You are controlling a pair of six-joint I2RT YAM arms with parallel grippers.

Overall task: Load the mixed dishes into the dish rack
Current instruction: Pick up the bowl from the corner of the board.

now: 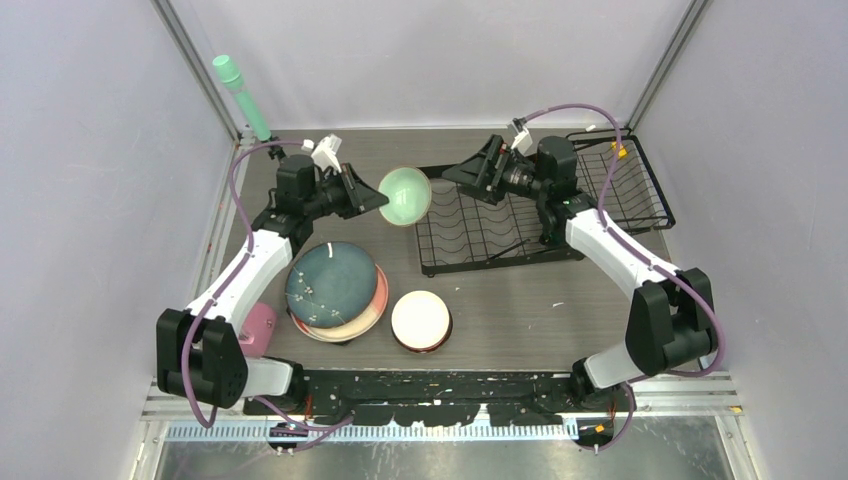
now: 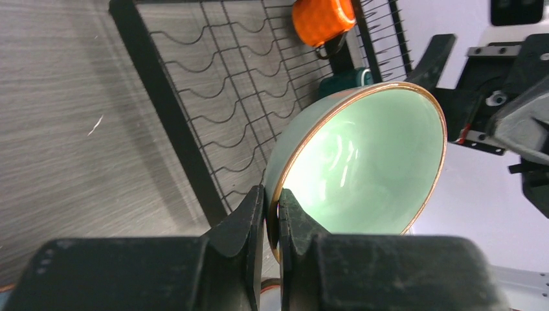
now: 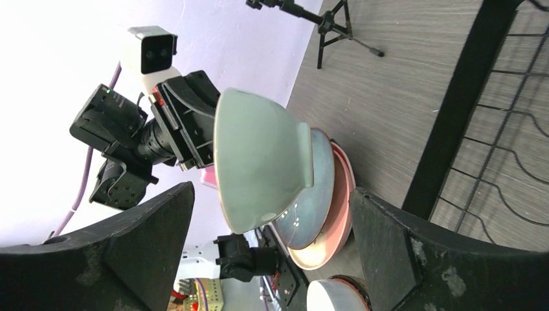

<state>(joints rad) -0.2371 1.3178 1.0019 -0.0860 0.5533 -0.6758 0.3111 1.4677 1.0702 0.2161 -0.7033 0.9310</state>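
Tabletop (image 1: 520, 300), mint-green bowl (image 1: 405, 195), seemingly over rack (image 1: 470, 235) edge

This is a robotics lab test cell rather than a kitchen. The dish rack (image 1: 500, 235) sits on a grey wood-grain table (image 1: 520, 300). Plain pale panels (image 1: 90, 150) box the table in behind the rack and to either side of it, held by bare metal posts (image 1: 198, 65). On the near side of the rack, two white-and-black robot arms (image 1: 245, 270) are bolted to a black base rail (image 1: 450, 385) and trail purple cables (image 1: 565, 106) (one arm carries a white box camera (image 3: 150, 50)). Far left of the rack, a mint-green cylinder (image 1: 240, 90) stands on a black tripod (image 3: 330, 29).
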